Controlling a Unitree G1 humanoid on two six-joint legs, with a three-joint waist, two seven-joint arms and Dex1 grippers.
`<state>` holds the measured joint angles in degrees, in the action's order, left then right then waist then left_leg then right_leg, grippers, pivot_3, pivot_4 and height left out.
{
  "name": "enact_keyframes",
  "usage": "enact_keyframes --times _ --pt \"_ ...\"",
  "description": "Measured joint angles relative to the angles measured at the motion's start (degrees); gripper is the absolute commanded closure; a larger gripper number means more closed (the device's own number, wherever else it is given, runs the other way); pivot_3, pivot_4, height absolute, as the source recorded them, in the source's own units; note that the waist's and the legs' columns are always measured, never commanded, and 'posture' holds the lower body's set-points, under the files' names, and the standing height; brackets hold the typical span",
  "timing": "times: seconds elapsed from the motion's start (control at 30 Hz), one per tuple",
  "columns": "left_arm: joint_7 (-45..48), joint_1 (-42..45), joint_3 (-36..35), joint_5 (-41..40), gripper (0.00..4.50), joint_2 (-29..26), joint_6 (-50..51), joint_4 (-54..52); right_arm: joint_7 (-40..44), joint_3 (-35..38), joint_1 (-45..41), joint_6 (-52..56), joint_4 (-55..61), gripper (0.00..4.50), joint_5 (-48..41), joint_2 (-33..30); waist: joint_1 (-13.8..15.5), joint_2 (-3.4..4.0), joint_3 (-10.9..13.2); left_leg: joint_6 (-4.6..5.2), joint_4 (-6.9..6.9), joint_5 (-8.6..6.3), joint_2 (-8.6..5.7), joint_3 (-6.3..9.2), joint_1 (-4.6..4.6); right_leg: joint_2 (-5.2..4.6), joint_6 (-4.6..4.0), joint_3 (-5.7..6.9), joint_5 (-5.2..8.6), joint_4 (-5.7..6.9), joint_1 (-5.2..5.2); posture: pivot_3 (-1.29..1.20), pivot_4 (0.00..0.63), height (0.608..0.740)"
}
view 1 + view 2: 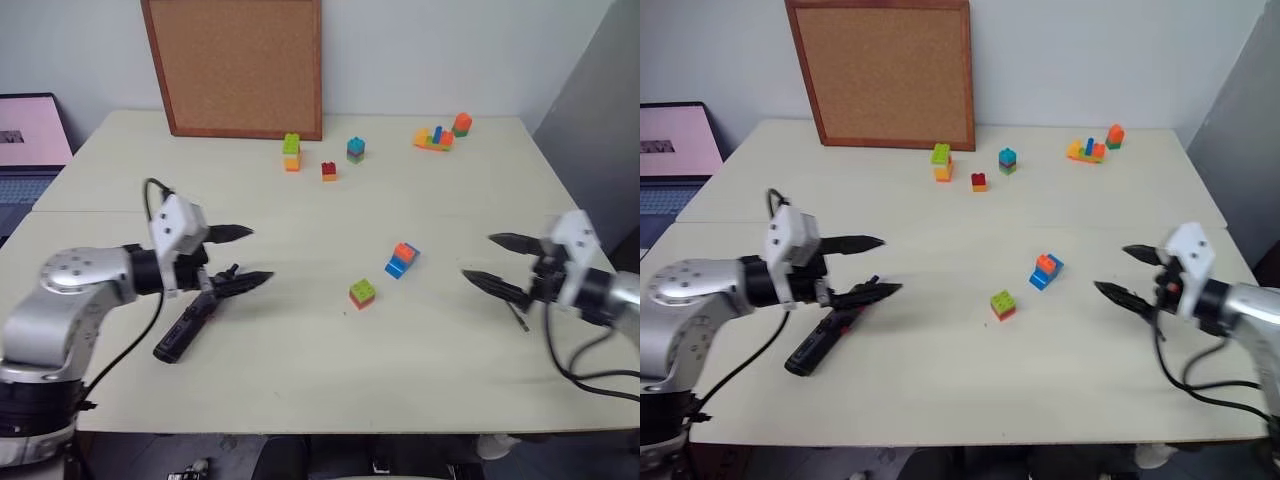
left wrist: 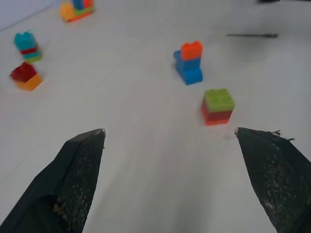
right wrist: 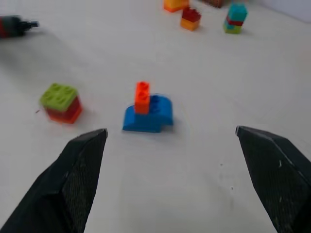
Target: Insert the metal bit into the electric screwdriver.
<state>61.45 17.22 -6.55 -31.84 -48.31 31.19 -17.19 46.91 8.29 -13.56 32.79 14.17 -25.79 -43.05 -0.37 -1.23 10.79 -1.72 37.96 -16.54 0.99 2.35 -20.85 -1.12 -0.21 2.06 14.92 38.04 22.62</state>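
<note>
Left gripper: the left gripper [image 1: 245,255] is hovering over the left side of the table [image 1: 300,350] with its two black fingers spread wide, grasping nothing, and pointing toward the middle of the table.
Right gripper: the right gripper [image 1: 490,262] is hanging over the right side of the table, its fingers likewise standing wide apart and empty, pointing inward toward the left gripper.
Electric screwdriver: the electric screwdriver [image 1: 185,328] is lying flat on the table just under and behind the left gripper's lower finger, slanting from the near left up toward that finger; its red-banded tip [image 3: 12,25] is showing in the right wrist view.
Metal bit: the metal bit [image 1: 517,316] is lying on the table just below the right gripper's lower finger, apart from it; in the left wrist view it is appearing as a thin dark rod [image 2: 251,35] beyond the bricks.
Between the grippers: a green-and-red brick [image 1: 362,293] and a blue-and-orange brick [image 1: 401,259] are sitting near each other in the middle of the table.
Farther back: a green-and-orange brick [image 1: 291,152], a small red brick [image 1: 329,170], a teal-topped brick [image 1: 355,150] and an orange-and-multicoloured cluster of bricks [image 1: 442,133] are standing near the far edge.
Behind the table: a cork board [image 1: 235,65] is leaning against the wall, and a laptop [image 1: 30,135] is glowing at the far left.
</note>
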Motion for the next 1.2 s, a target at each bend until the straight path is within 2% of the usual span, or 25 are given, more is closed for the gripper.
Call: enact_keyframes --times 0.23,0.4,0.5,0.63,0.97,1.0,1.13,1.2 --pt "0.49 -2.15 4.48 -0.42 0.0 1.65 -0.01 -4.51 -0.73 -7.91 -7.93 -4.25 -10.65 0.04 5.06 6.47 0.21 0.04 0.02 -0.01 -0.02 0.0 0.06 -0.06 -0.28 0.03 -0.32 -0.17 -0.12 0.05 0.38 0.0 0.15 0.74" --pt "0.25 -2.93 6.17 -0.85 0.0 2.63 0.56 -5.82 -0.34 -11.36 -9.24 -6.73 -14.27 0.04 6.84 10.29 0.25 0.04 0.02 0.0 0.01 0.0 0.06 -0.07 -0.59 0.04 -0.34 -0.06 -0.14 0.05 0.63 0.0 0.15 0.74" --pt "-0.01 -2.89 6.28 -0.85 0.0 2.93 0.86 -5.82 0.33 -11.97 -9.79 -7.8 -14.84 0.6 7.75 11.04 0.23 0.04 0.02 0.0 0.03 0.0 0.06 -0.07 -0.58 0.04 -0.35 -0.07 -0.14 0.06 0.63 0.0 0.15 0.74" --pt "-0.13 -2.36 7.56 -0.76 0.0 3.77 0.87 -5.82 -0.02 -12.66 -10.5 -9.78 -17.0 1.52 9.13 13.25 0.21 0.05 0.02 0.01 0.04 0.01 0.05 -0.08 -0.55 0.05 -0.35 -0.06 -0.15 0.12 0.63 0.0 0.15 0.74" --pt "-0.81 -1.65 8.6 -0.72 0.0 4.37 0.87 -5.82 0.04 -13.06 -10.66 -13.46 -18.08 3.89 11.76 13.83 0.17 0.05 0.01 0.01 0.04 0.01 0.07 -0.08 -0.52 0.07 -0.35 -0.07 -0.15 0.17 0.63 0.0 0.15 0.74" --pt "-0.82 -1.65 8.61 -0.74 0.0 4.58 0.87 -5.82 0.04 -13.07 -10.56 -13.75 -17.96 4.04 11.98 13.79 0.18 0.05 0.01 0.01 0.04 0.01 0.07 -0.08 -0.52 0.07 -0.35 -0.07 -0.15 0.17 0.63 0.0 0.15 0.74" --pt "-1.01 -1.23 8.6 -1.54 0.0 5.84 1.13 -5.93 -1.0 -12.35 -8.94 -13.64 -15.39 4.04 12.26 12.82 0.27 0.07 0.02 0.01 0.06 0.01 0.06 -0.07 -0.55 0.07 -0.35 -0.07 -0.15 0.19 0.63 0.0 0.15 0.74" --pt "-1.05 -0.8 8.74 -2.6 0.0 6.83 1.34 -7.25 -2.07 -8.92 -6.68 -12.4 -11.4 4.04 11.35 10.43 0.64 0.07 0.02 0.01 0.1 0.01 0.0 -0.01 -0.63 0.05 -0.35 0.02 -0.15 0.16 0.63 0.0 0.15 0.74"
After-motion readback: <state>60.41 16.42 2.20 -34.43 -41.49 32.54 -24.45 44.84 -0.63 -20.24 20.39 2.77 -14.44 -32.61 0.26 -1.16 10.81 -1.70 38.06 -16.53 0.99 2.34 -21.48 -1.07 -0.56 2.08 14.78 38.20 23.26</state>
